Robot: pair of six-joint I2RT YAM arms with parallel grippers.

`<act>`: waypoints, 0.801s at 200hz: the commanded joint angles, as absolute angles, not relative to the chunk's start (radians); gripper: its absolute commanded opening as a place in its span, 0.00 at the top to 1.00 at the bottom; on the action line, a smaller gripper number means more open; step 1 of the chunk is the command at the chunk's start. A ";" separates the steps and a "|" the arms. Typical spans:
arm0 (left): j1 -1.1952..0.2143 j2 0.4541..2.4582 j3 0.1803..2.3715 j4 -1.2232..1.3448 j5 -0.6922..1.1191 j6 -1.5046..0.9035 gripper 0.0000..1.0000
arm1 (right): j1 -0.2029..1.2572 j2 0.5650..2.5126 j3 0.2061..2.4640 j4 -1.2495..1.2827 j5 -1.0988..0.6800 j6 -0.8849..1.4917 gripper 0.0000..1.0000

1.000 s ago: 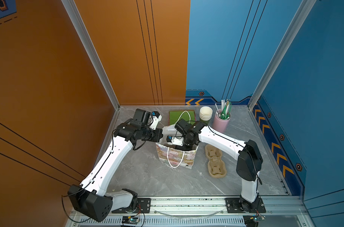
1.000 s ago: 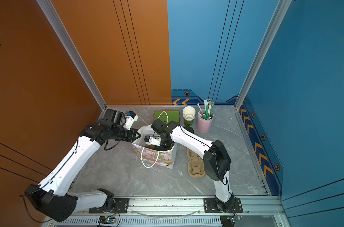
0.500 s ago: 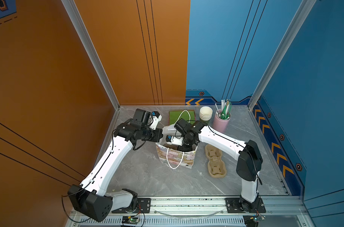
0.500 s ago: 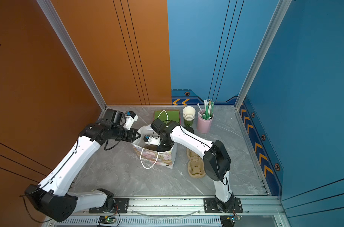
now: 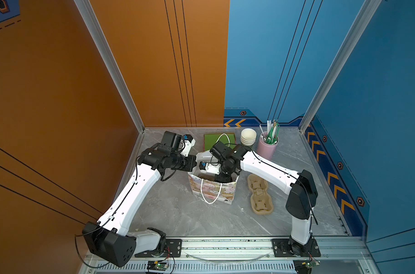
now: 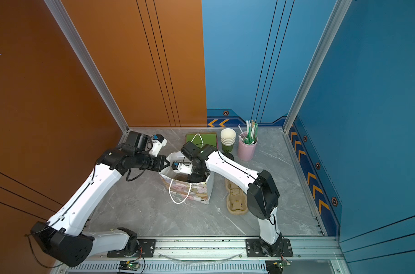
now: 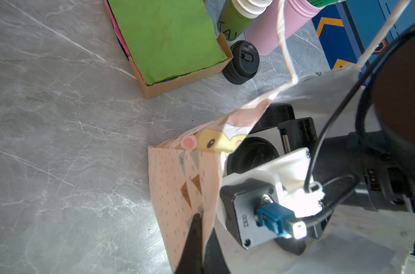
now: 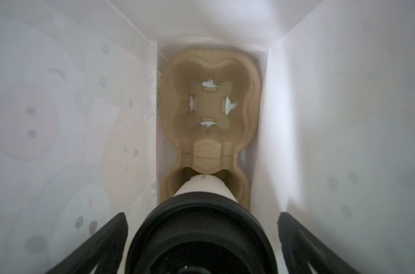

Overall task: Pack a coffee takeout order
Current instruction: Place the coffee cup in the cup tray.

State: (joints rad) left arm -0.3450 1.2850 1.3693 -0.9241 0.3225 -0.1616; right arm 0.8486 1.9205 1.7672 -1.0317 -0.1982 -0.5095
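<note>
The white paper cup (image 8: 201,187), capped with a black lid (image 8: 201,239), stands in one pocket of a pulp carrier (image 8: 211,106) at the bottom of the patterned paper bag (image 5: 213,189); the other pocket is empty. The right hand (image 8: 201,217) is down inside the bag, its fingers spread wide to either side of the lid and clear of it. The left hand (image 7: 200,229) is closed on the bag's top edge and holds the mouth open. The cup looks light and thin-walled, so a hard squeeze would likely dent it. The safest hold is probably just under the lid, where the rolled rim stiffens the wall (the lid itself may pop off if pulled). The green napkin (image 7: 166,40) lies in its box (image 7: 178,83) on the worktop (image 7: 59,142); it looks soft and floppy, best pinched at an edge.
</note>
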 commanded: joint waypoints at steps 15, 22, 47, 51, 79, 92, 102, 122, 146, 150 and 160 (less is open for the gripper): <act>-0.337 1.285 1.379 -0.913 0.336 -0.160 1.00 | 0.858 1.865 1.833 -1.063 -0.207 -0.503 0.00; -0.337 1.286 1.379 -0.914 0.335 -0.160 1.00 | 0.859 1.864 1.838 -1.063 -0.209 -0.500 0.00; -0.337 1.285 1.378 -0.913 0.336 -0.162 1.00 | 0.861 1.859 1.852 -1.063 -0.217 -0.494 0.00; -0.337 1.284 1.378 -0.913 0.336 -0.162 1.00 | 0.861 1.858 1.853 -1.064 -0.217 -0.494 0.00; -0.336 1.284 1.374 -0.914 0.334 -0.162 1.00 | 0.862 1.855 1.868 -1.063 -0.220 -0.490 0.00; -0.337 1.284 1.373 -0.914 0.335 -0.163 1.00 | 0.864 1.851 1.879 -1.063 -0.223 -0.488 0.00; -0.337 1.284 1.372 -0.914 0.336 -0.163 1.00 | 0.864 1.847 1.887 -1.063 -0.229 -0.486 0.00; -0.337 1.284 1.368 -0.913 0.335 -0.166 1.00 | 0.863 1.838 1.903 -1.062 -0.239 -0.485 0.00; -0.338 1.282 1.364 -0.913 0.333 -0.166 1.00 | 0.864 1.820 1.926 -1.062 -0.241 -0.480 0.00; -0.337 1.282 1.363 -0.914 0.333 -0.166 1.00 | 0.864 1.818 1.930 -1.062 -0.241 -0.480 0.00; -0.338 1.281 1.362 -0.914 0.330 -0.166 1.00 | 0.864 1.810 1.942 -1.062 -0.244 -0.477 0.00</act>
